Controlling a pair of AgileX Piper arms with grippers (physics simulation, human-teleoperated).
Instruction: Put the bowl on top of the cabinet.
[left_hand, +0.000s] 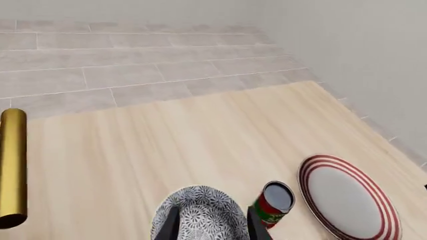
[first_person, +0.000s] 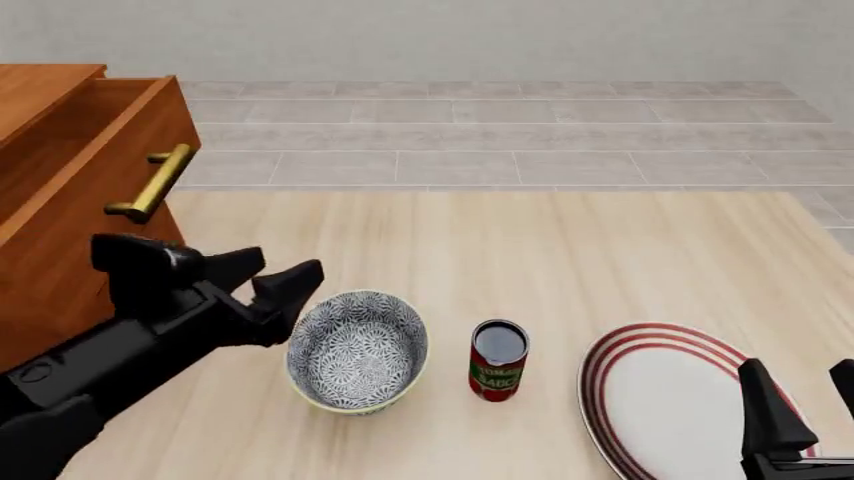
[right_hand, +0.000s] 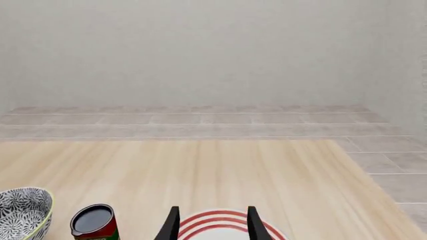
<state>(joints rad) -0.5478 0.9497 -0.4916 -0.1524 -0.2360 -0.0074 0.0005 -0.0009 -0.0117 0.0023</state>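
Both arms are matt black with blocky, angular housings. The left gripper and right gripper end in tapered black fingers.

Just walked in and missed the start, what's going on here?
The left gripper, open, is closing in on the bowl, which sits on the table beside a can and a red-ringed plate. Nothing is gripped yet. The cabinet stands at the left. The right gripper hovers open above the plate.
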